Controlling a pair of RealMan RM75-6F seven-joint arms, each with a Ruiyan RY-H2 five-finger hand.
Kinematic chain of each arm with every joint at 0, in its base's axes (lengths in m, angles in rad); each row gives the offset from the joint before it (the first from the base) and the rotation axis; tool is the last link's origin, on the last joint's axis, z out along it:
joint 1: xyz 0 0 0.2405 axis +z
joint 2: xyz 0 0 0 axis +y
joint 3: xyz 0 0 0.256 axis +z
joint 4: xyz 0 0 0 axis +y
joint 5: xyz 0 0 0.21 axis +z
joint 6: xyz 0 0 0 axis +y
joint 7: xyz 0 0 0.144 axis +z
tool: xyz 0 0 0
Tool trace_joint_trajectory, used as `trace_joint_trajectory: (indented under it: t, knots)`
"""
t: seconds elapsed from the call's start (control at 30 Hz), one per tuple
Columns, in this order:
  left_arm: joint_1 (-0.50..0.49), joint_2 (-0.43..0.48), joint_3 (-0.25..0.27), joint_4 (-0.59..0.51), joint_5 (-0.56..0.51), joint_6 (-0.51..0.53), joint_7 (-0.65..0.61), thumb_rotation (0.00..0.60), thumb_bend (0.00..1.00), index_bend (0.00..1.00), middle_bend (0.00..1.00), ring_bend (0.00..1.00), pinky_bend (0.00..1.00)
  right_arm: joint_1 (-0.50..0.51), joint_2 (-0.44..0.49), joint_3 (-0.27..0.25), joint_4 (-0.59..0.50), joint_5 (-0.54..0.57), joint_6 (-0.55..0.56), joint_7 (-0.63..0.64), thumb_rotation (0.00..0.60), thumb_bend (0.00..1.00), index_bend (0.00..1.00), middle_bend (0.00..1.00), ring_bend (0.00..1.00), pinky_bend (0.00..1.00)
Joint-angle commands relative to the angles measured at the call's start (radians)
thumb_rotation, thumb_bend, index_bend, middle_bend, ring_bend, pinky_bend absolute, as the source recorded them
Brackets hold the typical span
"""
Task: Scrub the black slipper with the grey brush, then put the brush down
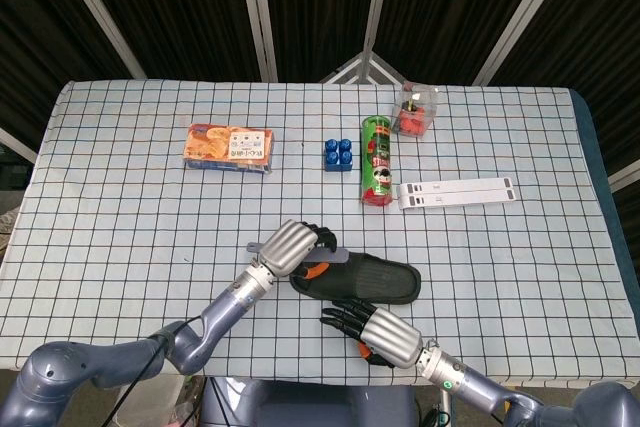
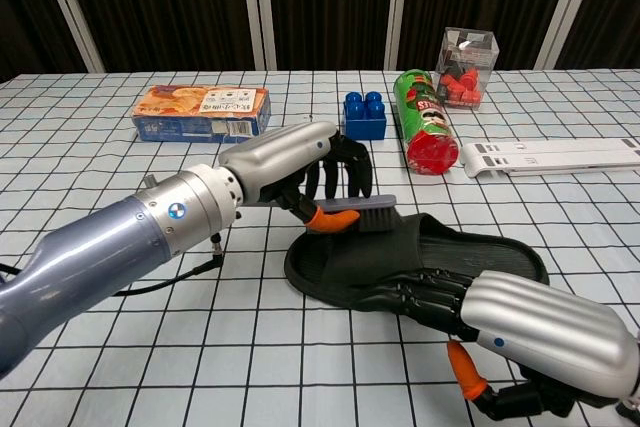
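Left hand: we see our left hand (image 2: 290, 162) at mid-frame gripping the grey brush (image 2: 362, 211), its fingers wrapped round the handle and hiding most of it.
Brush: bristles point down onto the far-left edge of the black slipper (image 2: 440, 252); we cannot tell whether they actually touch.
Right hand: our right hand (image 2: 520, 332) sits lower right, fingers just in front of the slipper's near edge, not closed round it; its wrist is cut off by the frame.
Slipper: lies flat on the table (image 1: 120, 207), centre-bottom of the head view, partly covered by our left hand.
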Motion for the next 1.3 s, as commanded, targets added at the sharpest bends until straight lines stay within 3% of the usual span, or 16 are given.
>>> trace_joint_trajectory:
  t: [0.03, 0.33, 0.77, 1.3]
  knots:
    - [0.017, 0.03, 0.015, -0.023, -0.007, -0.005, 0.005, 0.6, 0.77, 0.46, 0.62, 0.51, 0.54, 0.002, -0.007, 0.0, 0.008, 0.002, 0.001, 0.006, 0.6, 0.98, 0.04, 0.11, 0.06, 0.1]
    - [0.029, 0.059, 0.022, -0.019, -0.02, -0.014, 0.009, 0.6, 0.77, 0.46, 0.63, 0.51, 0.54, 0.006, -0.028, -0.007, 0.035, 0.003, 0.01, 0.02, 0.6, 0.98, 0.04, 0.11, 0.06, 0.1]
    - [-0.058, -0.079, -0.051, 0.101, -0.013, -0.032, -0.18, 0.6, 0.78, 0.46, 0.63, 0.51, 0.54, 0.013, -0.032, -0.007, 0.047, 0.016, 0.018, 0.034, 0.6, 0.98, 0.04, 0.11, 0.06, 0.1]
    - [-0.1, -0.137, -0.046, 0.179, 0.019, -0.027, -0.309, 0.6, 0.78, 0.46, 0.63, 0.51, 0.54, 0.019, -0.041, -0.015, 0.07, 0.026, 0.015, 0.056, 0.6, 0.98, 0.04, 0.11, 0.06, 0.1]
